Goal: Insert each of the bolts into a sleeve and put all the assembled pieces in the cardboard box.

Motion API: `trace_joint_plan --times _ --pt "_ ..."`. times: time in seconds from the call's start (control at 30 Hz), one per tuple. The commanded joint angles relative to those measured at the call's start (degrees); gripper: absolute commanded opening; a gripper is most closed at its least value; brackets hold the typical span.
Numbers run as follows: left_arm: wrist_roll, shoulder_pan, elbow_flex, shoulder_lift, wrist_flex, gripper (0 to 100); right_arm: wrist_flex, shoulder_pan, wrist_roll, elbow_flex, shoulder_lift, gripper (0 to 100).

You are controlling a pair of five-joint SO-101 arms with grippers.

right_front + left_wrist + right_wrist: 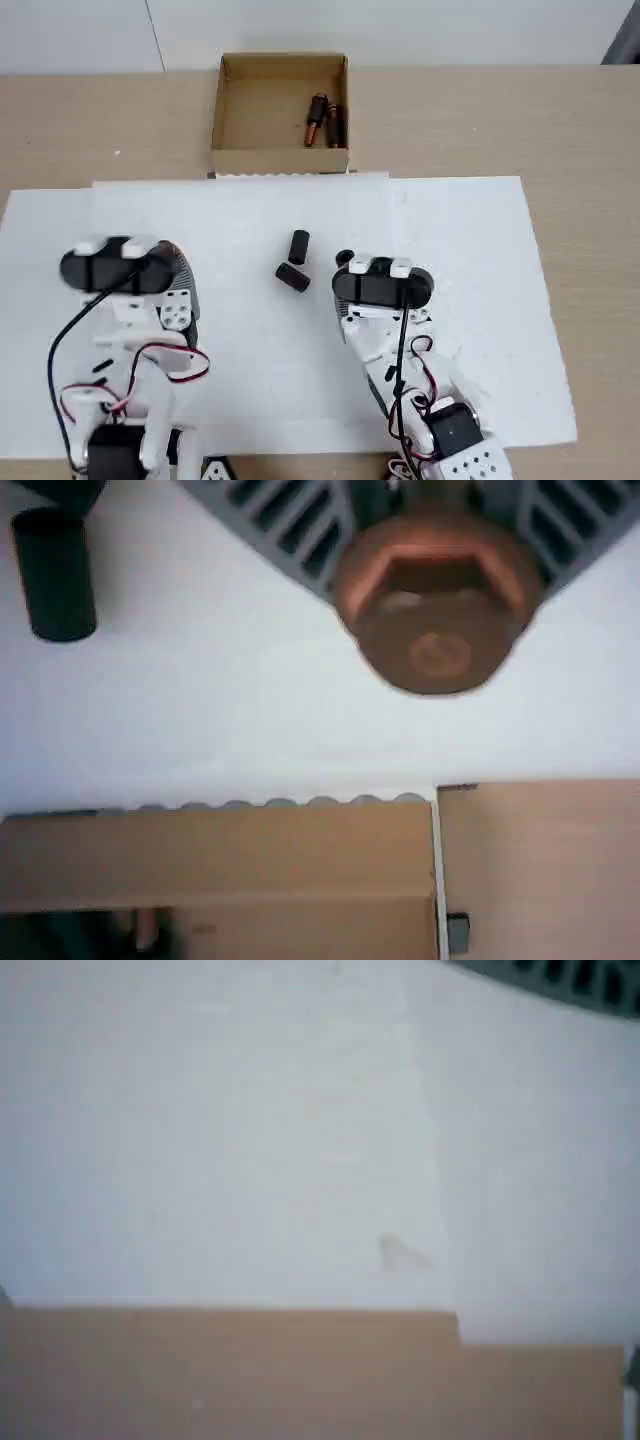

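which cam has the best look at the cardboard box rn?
High view: the whole cardboard box from above, assembled pieces inside. Left wrist view catches its near wall. Right wrist view has a brown strip, cannot tell if it's the box.

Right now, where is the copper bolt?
In the left wrist view, the copper bolt is clamped in the left gripper, over the white sheet, near the cardboard box.

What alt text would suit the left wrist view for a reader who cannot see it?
The left gripper holds a copper-coloured bolt, its hex head facing the camera, between grey ribbed fingers above white paper. A black sleeve rests apart on the paper; past the paper's edge are a wall of the cardboard box and bare table.
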Motion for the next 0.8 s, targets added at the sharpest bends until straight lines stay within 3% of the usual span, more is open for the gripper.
trace_joint_plan --times 0.0,0.2,0.53,0.77 --pt "6.9 0.2 0.9 -3.5 -2.0 1 -3.5 -1.7 -0.3 0.9 -0.9 0.4" --pt "26.0 0.2 1.2 -3.2 -2.1 1 -3.6 -7.3 -0.3 0.9 -0.9 0.4" --pt "37.9 0.9 1.3 -3.3 -7.6 1 -2.9 -14.7 -0.4 0.9 -0.9 0.4" --pt "40.6 11.3 1.3 -3.3 -8.1 1 3.6 -16.3 -0.3 0.9 -0.9 0.4"
